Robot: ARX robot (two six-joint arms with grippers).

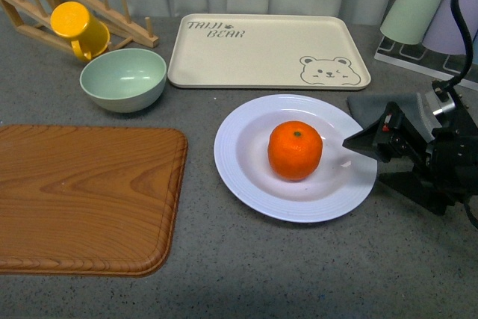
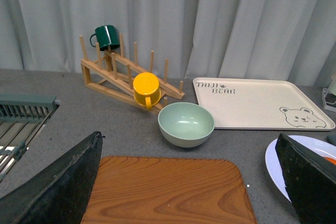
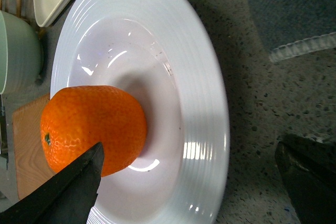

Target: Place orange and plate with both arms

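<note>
The orange (image 1: 295, 149) sits in the middle of the pale plate (image 1: 246, 184) on the grey counter. My right gripper (image 1: 364, 159) is open at the plate's right rim, one fingertip over the rim and the other beyond it over the counter, nothing held. In the right wrist view the orange (image 3: 94, 129) rests in the plate's well (image 3: 199, 103), and the open gripper (image 3: 189, 150) straddles the rim. The left gripper (image 2: 189, 137) does not show in the front view. Its wrist view shows it open and empty above the wooden board, with the plate's edge (image 2: 275, 166) to one side.
A wooden board (image 1: 82, 192) lies left of the plate. Behind stand a mint bowl (image 1: 123, 78), a yellow mug (image 1: 78, 28) on a wooden rack, and the beige bear tray (image 1: 261, 50). A grey cloth (image 1: 373, 102) and upturned cups (image 1: 414, 5) are at the back right.
</note>
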